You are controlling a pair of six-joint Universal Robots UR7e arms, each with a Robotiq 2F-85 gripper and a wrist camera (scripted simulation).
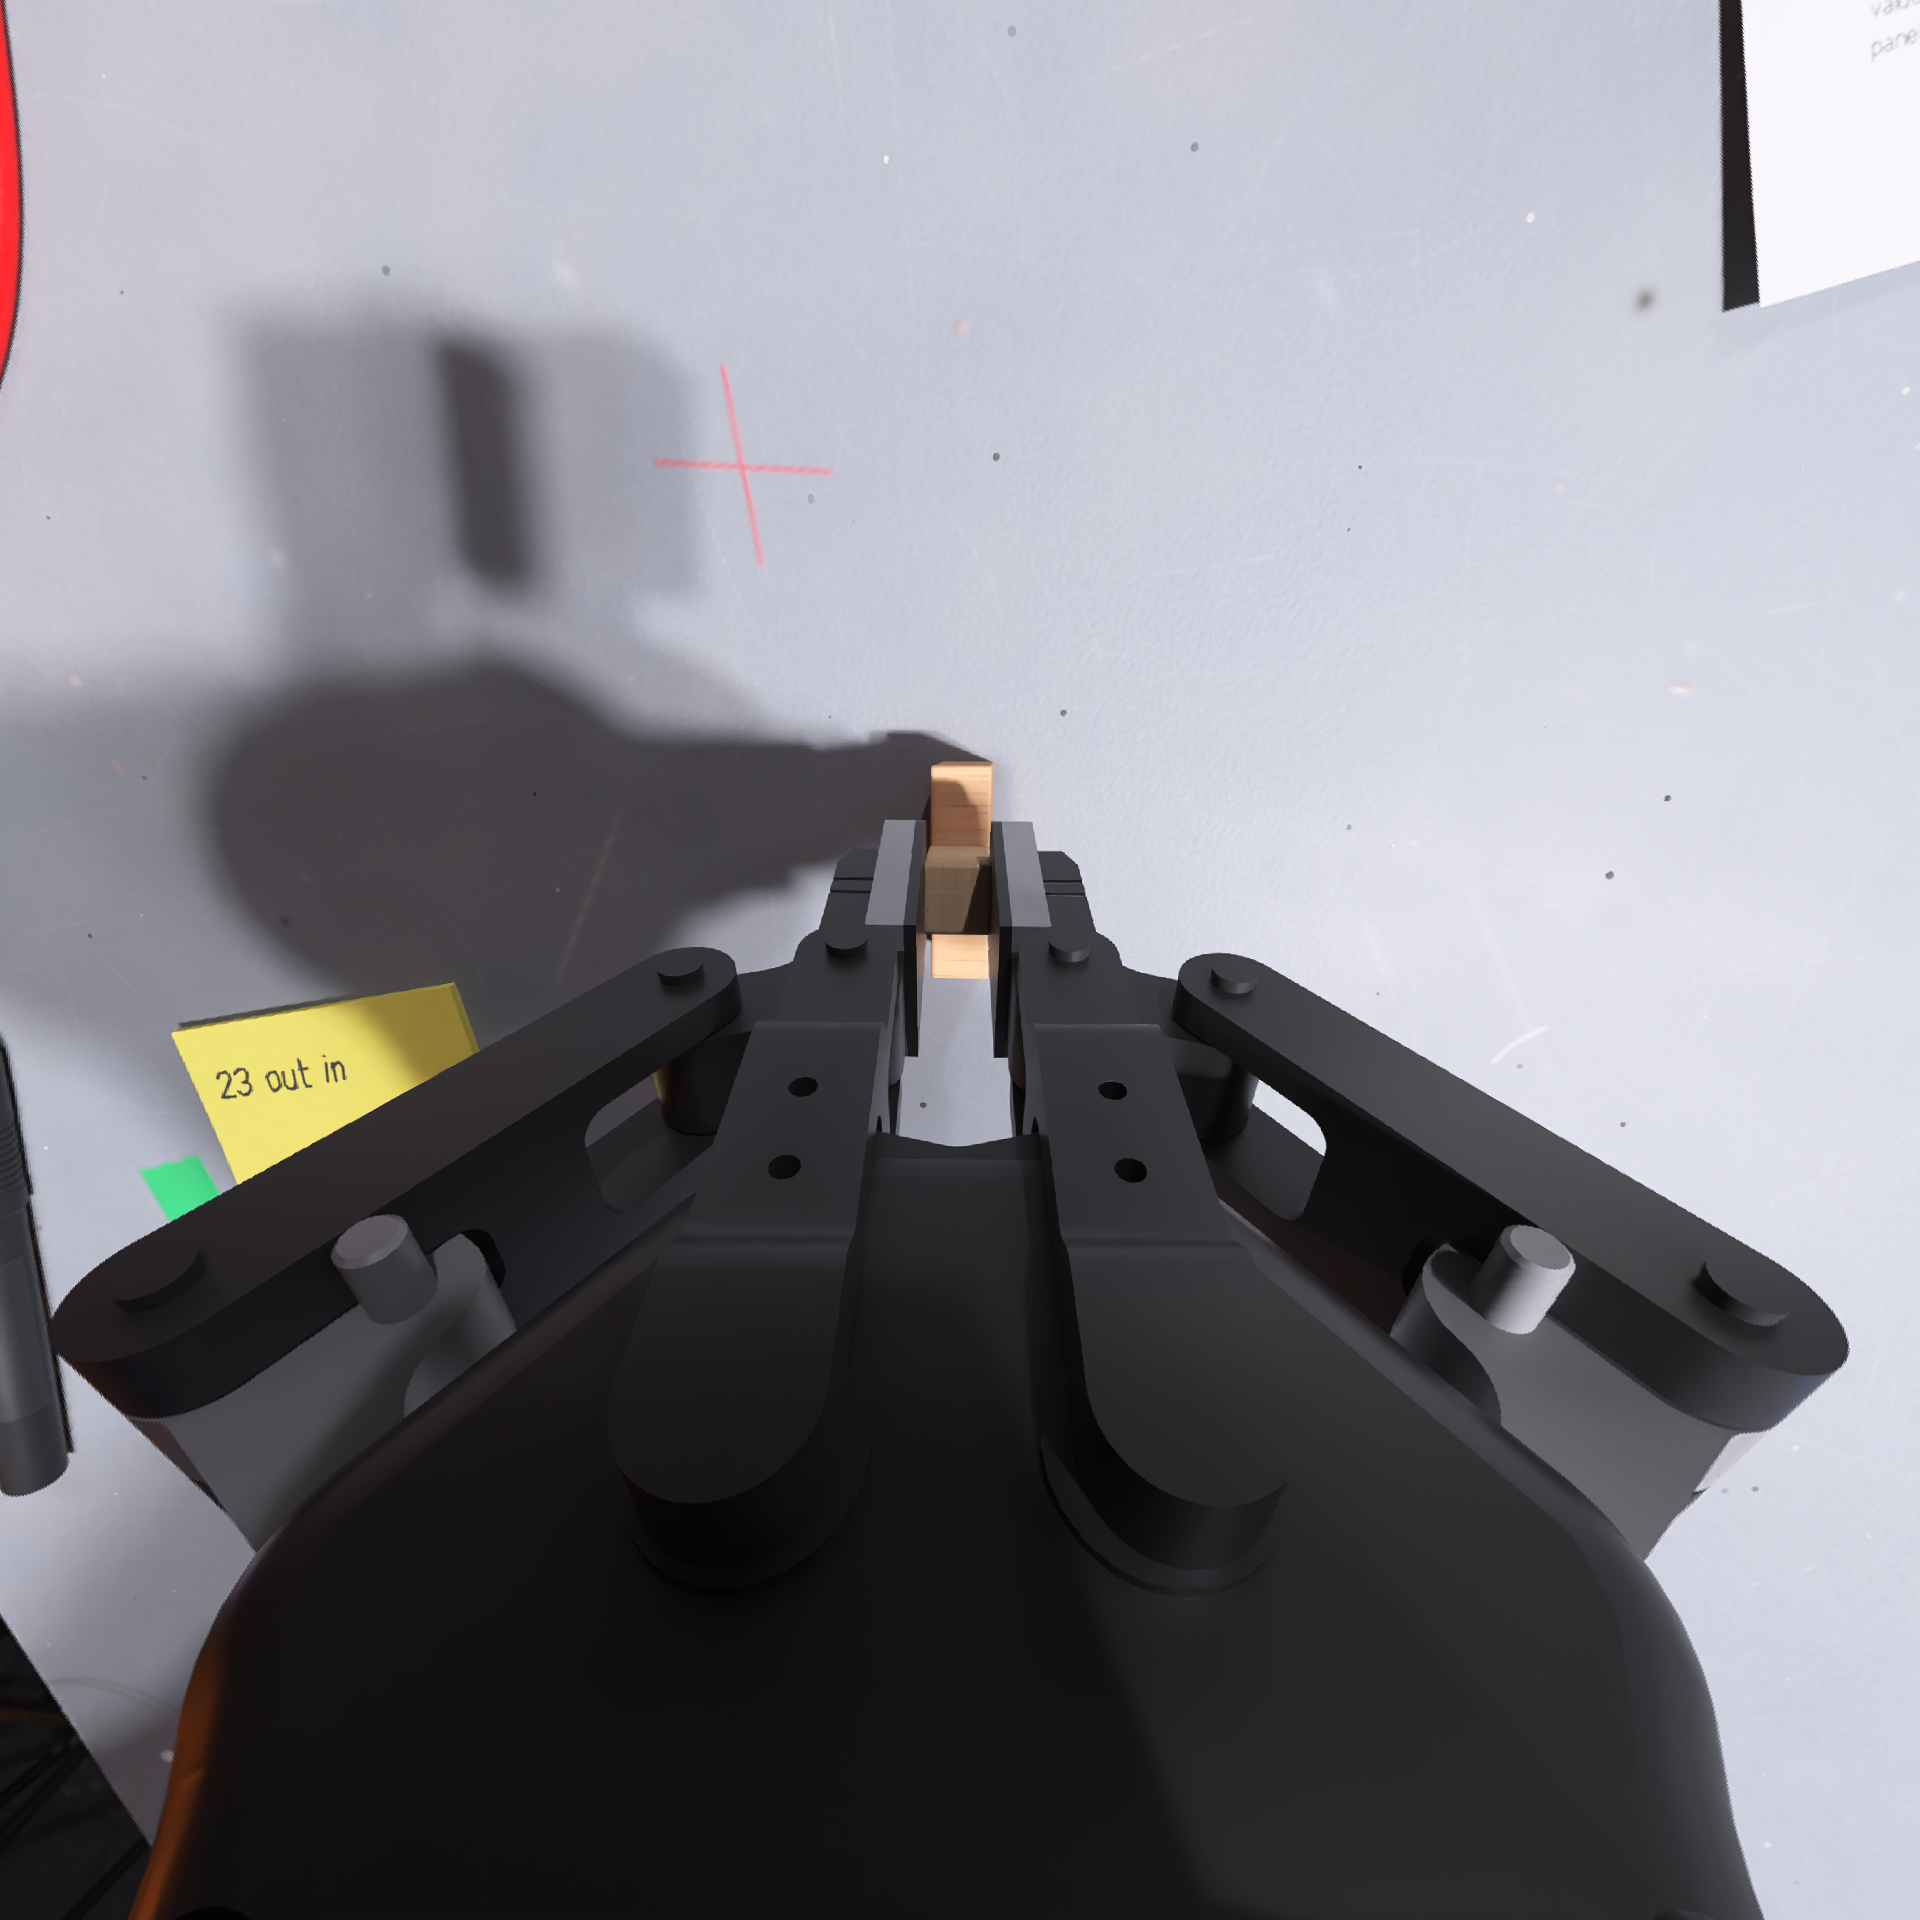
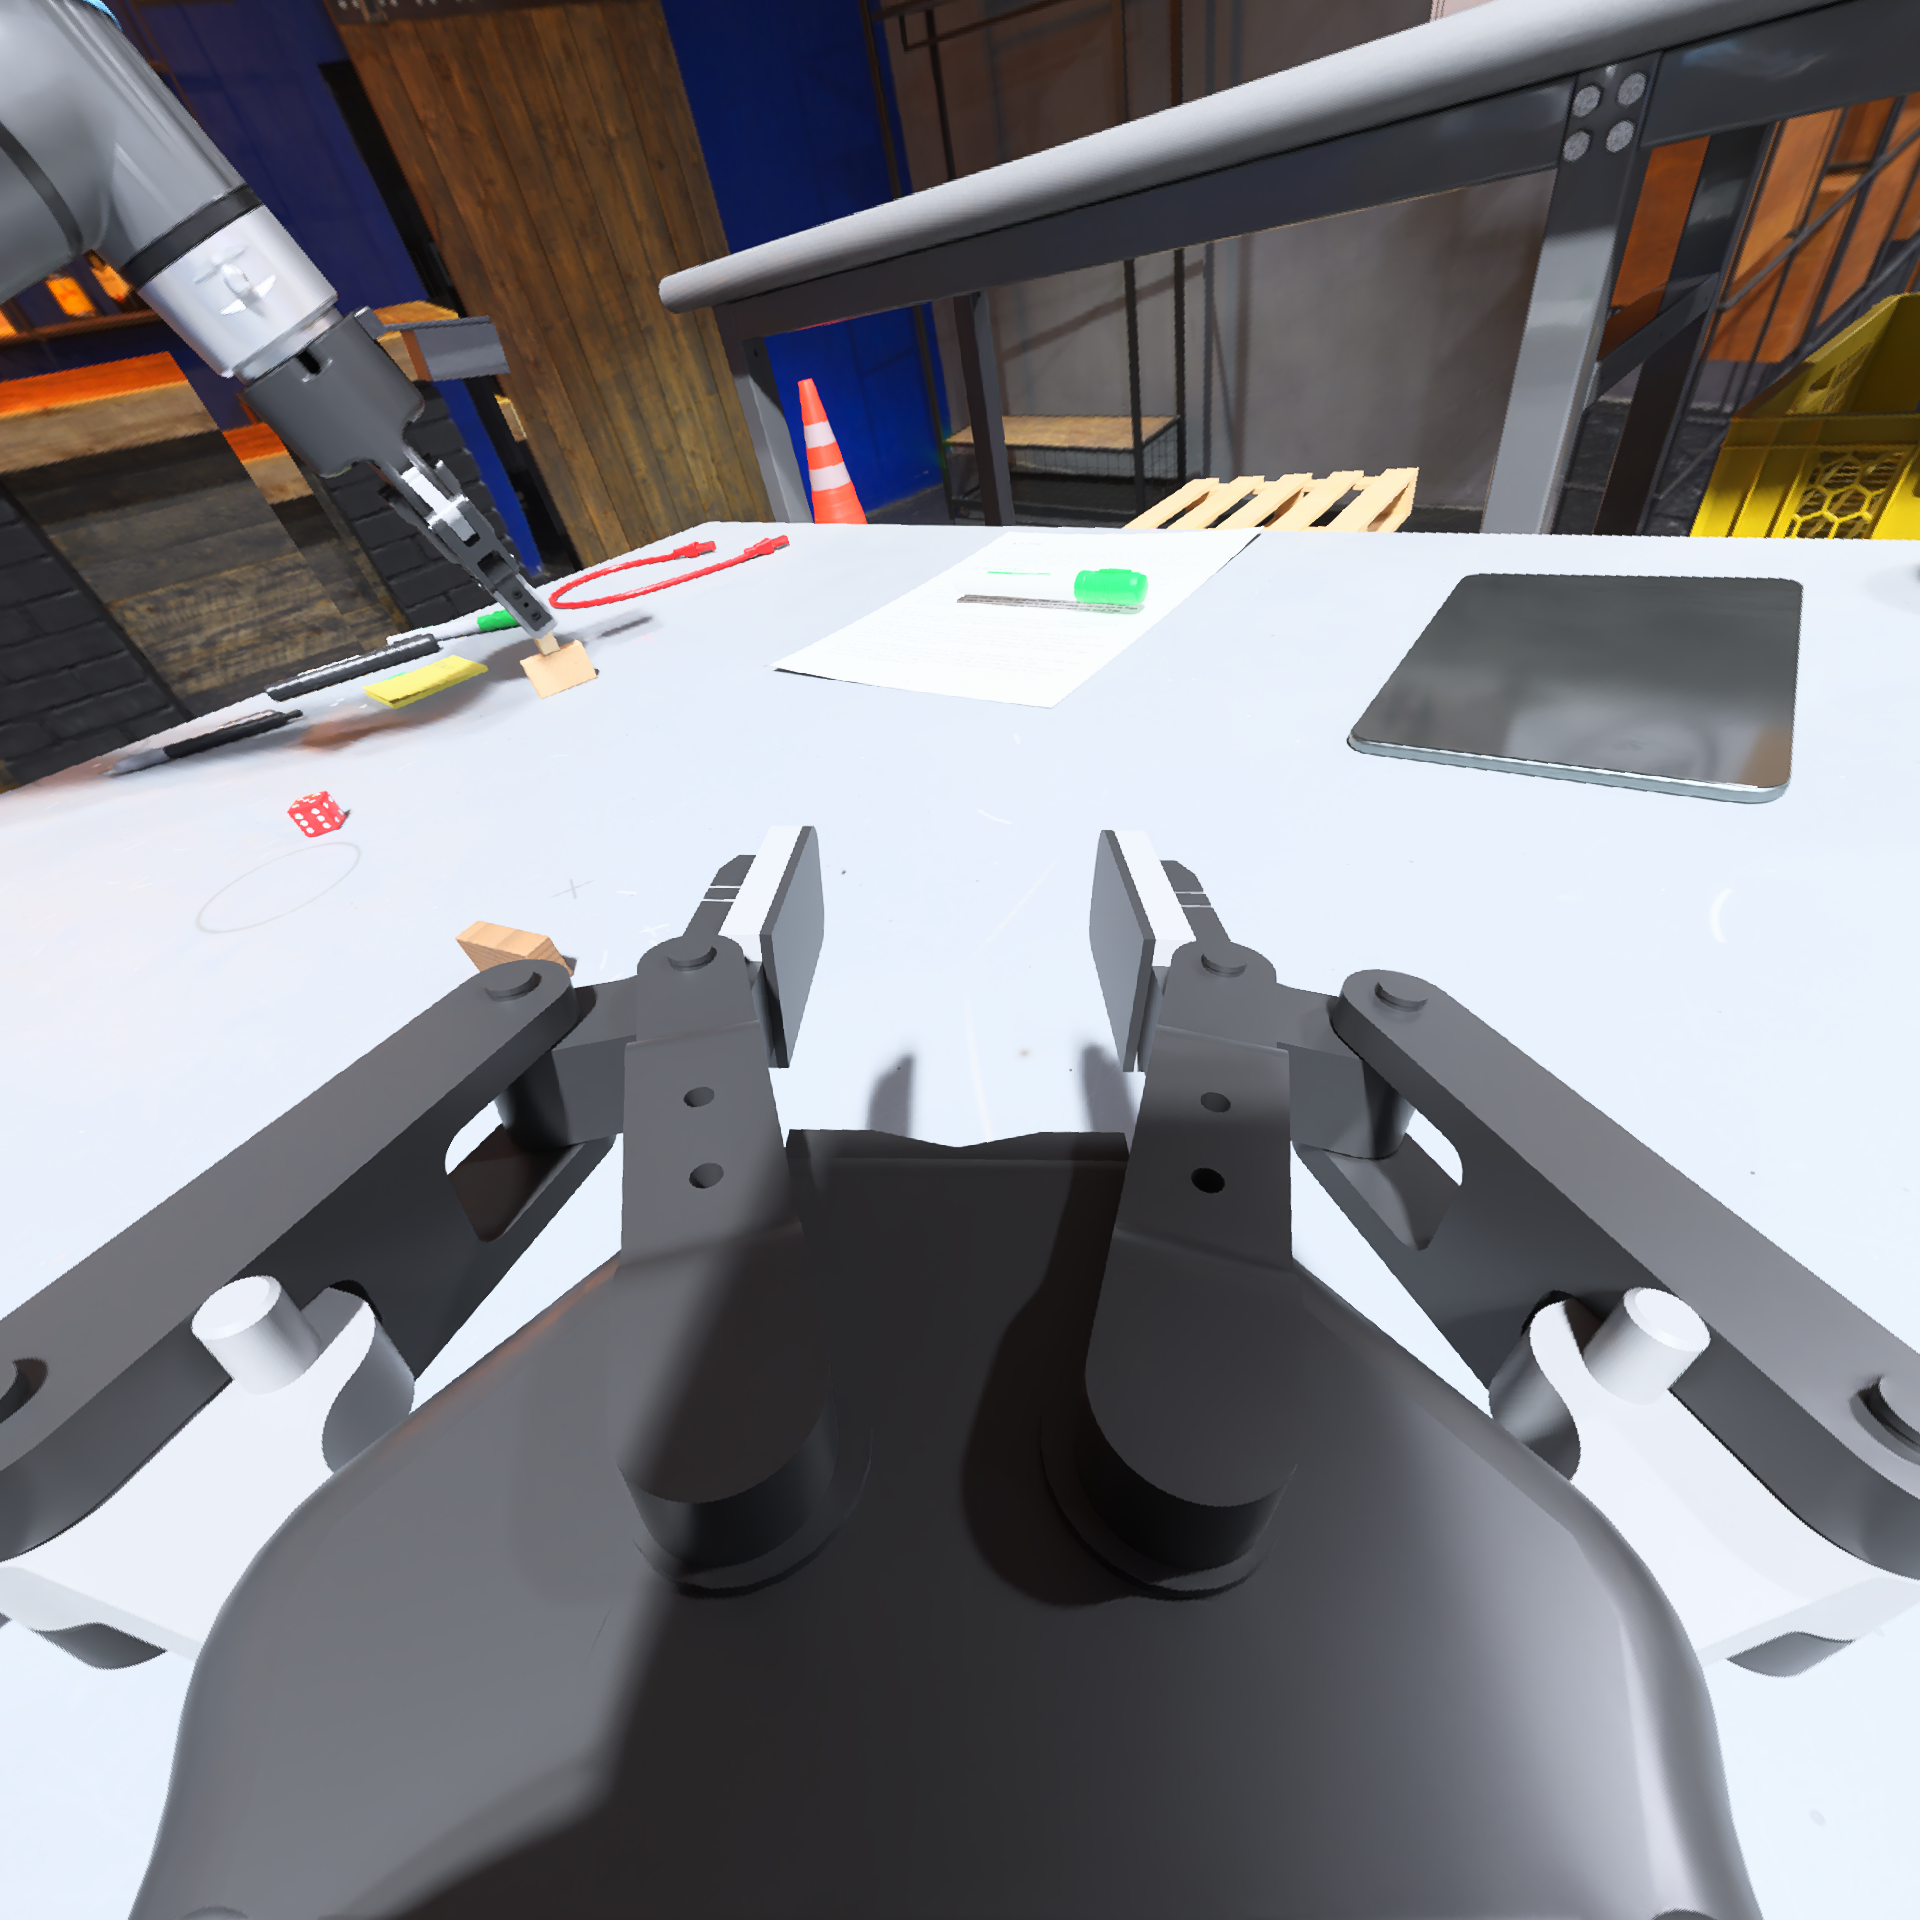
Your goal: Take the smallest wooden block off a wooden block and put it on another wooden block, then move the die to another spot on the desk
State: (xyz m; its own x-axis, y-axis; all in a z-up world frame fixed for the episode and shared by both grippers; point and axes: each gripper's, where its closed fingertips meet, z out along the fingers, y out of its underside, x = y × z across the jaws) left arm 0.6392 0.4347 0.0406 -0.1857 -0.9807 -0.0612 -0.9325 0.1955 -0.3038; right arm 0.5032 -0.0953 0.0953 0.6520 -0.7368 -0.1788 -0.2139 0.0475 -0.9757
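In the left wrist view my left gripper [image 1: 958,883] is shut on the smallest wooden block [image 1: 948,888]. It holds the block right over a larger wooden block [image 1: 961,798] on the grey desk; I cannot tell if the two touch. The right wrist view shows the same gripper [image 2: 530,621], small block [image 2: 548,644] and larger block [image 2: 563,670] at the far left. A red die [image 2: 316,814] sits on the desk left of my right gripper [image 2: 956,935], which is open, empty and low over the desk. Another wooden block [image 2: 507,943] lies partly hidden behind its left linkage.
A yellow sticky note [image 1: 312,1070] and black pens [image 2: 353,665] lie near the left gripper. A red cable [image 2: 644,569] loops behind it. A paper sheet [image 2: 997,644] carries a green cylinder [image 2: 1110,586]. A dark metal plate [image 2: 1590,681] lies at right. A red cross [image 1: 743,468] marks the desk.
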